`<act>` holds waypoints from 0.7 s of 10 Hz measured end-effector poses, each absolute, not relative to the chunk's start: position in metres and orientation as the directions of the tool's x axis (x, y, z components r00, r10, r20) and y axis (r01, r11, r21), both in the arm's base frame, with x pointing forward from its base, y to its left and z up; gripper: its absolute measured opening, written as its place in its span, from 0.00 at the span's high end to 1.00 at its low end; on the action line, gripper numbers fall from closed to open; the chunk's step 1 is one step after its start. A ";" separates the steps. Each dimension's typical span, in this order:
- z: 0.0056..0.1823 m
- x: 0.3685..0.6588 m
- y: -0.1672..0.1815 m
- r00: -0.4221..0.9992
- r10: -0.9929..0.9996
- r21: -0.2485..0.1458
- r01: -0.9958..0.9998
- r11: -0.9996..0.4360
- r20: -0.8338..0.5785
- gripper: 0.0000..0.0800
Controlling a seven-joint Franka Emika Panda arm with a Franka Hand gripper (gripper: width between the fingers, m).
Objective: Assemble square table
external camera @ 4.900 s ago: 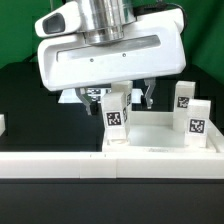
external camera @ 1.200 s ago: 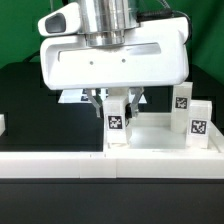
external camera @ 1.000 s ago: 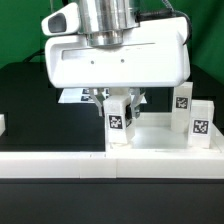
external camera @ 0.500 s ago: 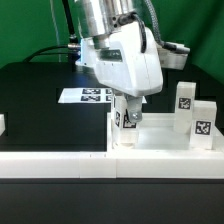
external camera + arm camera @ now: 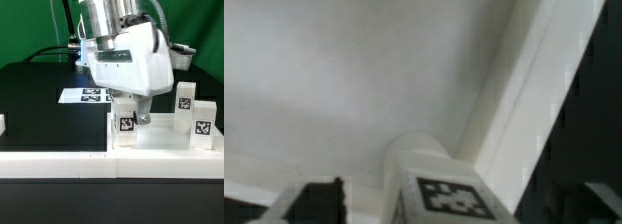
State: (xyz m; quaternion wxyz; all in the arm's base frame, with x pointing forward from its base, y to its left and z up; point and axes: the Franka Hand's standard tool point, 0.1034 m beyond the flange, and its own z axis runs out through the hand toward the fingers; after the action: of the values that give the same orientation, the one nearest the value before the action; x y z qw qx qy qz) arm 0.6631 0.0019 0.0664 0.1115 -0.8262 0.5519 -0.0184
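Overhead, the arm leans over the slab [image 5: 160,135], claw [image 5: 132,118] spread around an upright leg [image 5: 125,122]

No readable text; only black-and-white tags on the legs [image 5: 126,118] and marker board [image 5: 88,96].

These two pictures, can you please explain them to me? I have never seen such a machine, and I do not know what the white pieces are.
The big white block is a robot arm's hand, a gripper with two fingers. One picture is taken from beside the table, the other from a camera on the arm's wrist. On the black table lies a white square tabletop with a raised rim. A small tagged leg stands upright on it between the fingers, whose jaws look apart, so nothing seems held. Two more legs stand at the exterior view's right. Behind lies the marker board.
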 end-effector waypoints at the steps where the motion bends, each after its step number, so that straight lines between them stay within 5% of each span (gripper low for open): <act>1: 0.068 0.663 0.003 0.556 -0.830 -0.187 -0.821 -0.540 -0.047 0.23; 6: 0.070 0.666 0.001 0.838 -0.545 -0.174 -0.531 -0.829 0.040 0.19; 7: 0.072 0.668 -0.002 0.932 -0.354 -0.136 -0.342 -0.930 0.079 0.19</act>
State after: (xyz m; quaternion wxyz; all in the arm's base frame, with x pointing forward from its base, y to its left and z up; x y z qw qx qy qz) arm 0.6679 -0.0019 0.0722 0.0601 -0.9809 0.1775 -0.0514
